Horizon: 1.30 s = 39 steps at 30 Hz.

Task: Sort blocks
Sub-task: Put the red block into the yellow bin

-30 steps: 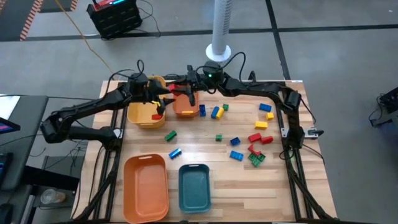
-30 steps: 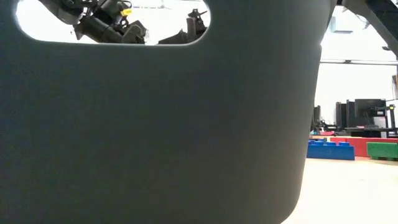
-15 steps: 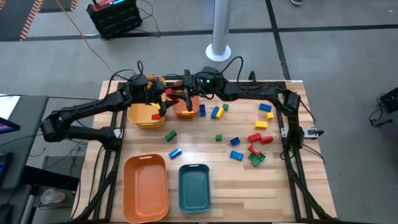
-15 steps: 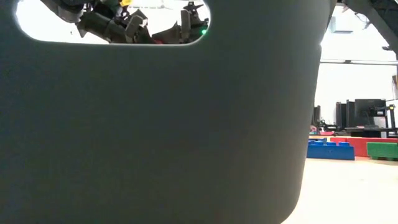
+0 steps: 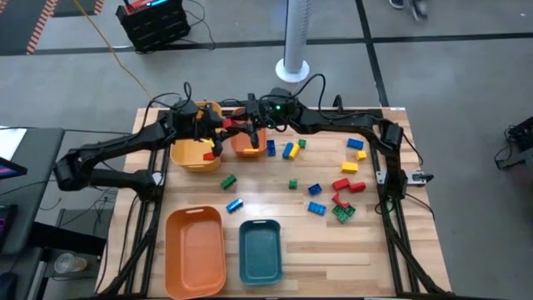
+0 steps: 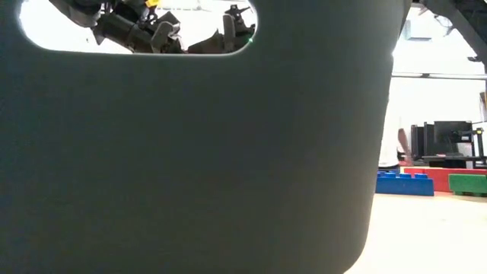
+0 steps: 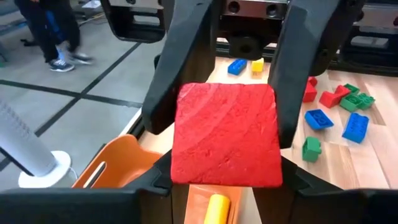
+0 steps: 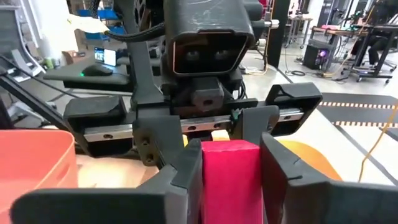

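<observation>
Both grippers meet in the air at the table's far side, over the small orange bin [image 5: 247,143]. My left gripper [image 5: 218,127] and my right gripper [image 5: 243,127] face each other, each shut on one red block [image 5: 227,122]. The left wrist view shows the block's broad face [image 7: 227,134]. The right wrist view shows it edge-on [image 8: 227,180]. A yellow block [image 7: 217,205] lies in the small orange bin. Loose red, blue, green and yellow blocks [image 5: 341,187] lie on the table's right half. My left gripper pinches the red block at its end [image 7: 224,177] between its two fingers [image 7: 158,180], coming level from the table's left. The block is lifted clear above the small orange bin. My right gripper pinches the same block by its two broad faces [image 8: 217,168]. Its fingers [image 8: 186,174] come level from the table's right, opposite my left gripper's.
A yellow bin [image 5: 190,154] with a red block [image 5: 208,156] stands left of the small orange bin. A large orange bin [image 5: 196,250] and a teal bin [image 5: 260,250] sit at the near edge. The teal bin's wall [image 6: 190,152] fills most of the low view.
My right gripper has barely moved, holding the red block out to my left gripper. My left gripper has stayed roughly in place and closed on the block.
</observation>
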Available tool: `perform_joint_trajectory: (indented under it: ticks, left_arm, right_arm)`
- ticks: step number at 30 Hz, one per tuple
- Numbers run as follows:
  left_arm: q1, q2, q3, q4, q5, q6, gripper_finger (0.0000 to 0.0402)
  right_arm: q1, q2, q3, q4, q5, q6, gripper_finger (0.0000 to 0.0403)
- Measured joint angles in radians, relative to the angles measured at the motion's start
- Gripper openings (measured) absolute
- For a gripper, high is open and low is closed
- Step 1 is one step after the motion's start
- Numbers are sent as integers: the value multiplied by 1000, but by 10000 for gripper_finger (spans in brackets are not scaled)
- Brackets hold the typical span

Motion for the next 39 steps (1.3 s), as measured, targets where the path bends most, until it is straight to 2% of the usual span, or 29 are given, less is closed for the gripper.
perform_joint_trajectory:
  ticks: [6,9,12,20,23,25,32,39]
  left_arm:
    - [-1,-70,0,-76,-17,-13,126]
    - [-2,-122,1,-158,-61,-33,126]
    - [-2,-176,1,-250,-138,-62,126]
    - [-2,-200,2,-484,-367,-172,126]
    - [-2,-187,2,-542,-414,-190,126]
    - [-2,-187,2,-570,-428,-202,126]
    - [-2,-187,2,-668,-477,-250,126]
    - [8,-59,2,-728,-475,-286,126]
  right_arm:
    - [3,-18,-2,-74,5,34,202]
    - [1,-54,-4,-148,5,19,245]
    - [-7,-102,-2,-229,15,-2,272]
    - [-26,-192,-2,-689,176,-48,283]
    - [-10,-210,-34,-775,188,-20,283]
    - [12,-228,-84,-786,201,-1,283]
    - [93,-360,-312,-706,374,65,283]
    - [175,-473,-569,-441,402,213,283]
